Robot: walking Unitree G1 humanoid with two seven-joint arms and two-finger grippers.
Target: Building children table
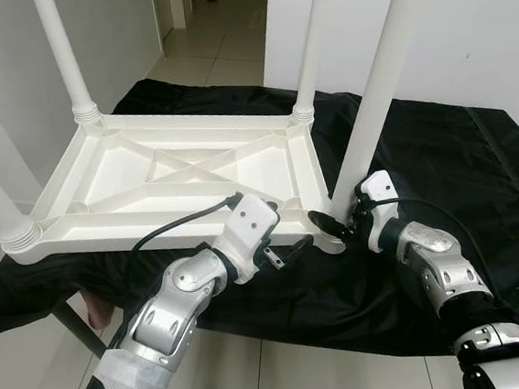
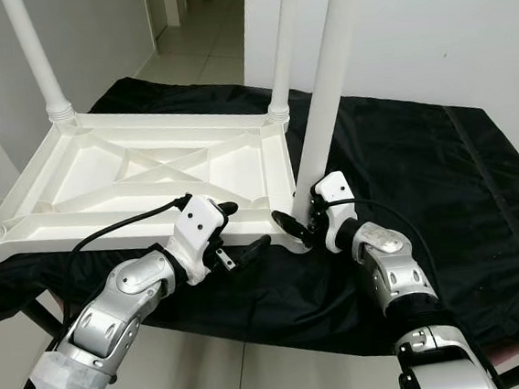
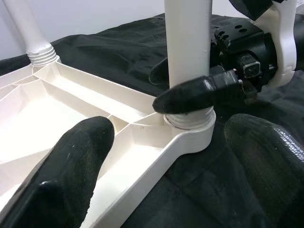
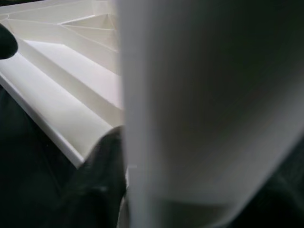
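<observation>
right gripper (image 1: 334, 227): clamped on table leg (image 1: 372, 101) at tabletop (image 1: 175, 180) corner | left gripper (image 1: 286, 233): fingers spread, straddling tabletop's near edge beside that corner

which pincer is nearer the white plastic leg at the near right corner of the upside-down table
Right. The right pincer is clamped around the base of the white plastic table leg; the left pincer sits open beside the white tabletop's corner, short of it.

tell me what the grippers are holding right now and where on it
The right gripper clasps the near table leg at its base, just above the corner socket of the upturned tabletop. The left gripper is open beside that corner, holding nothing.
</observation>
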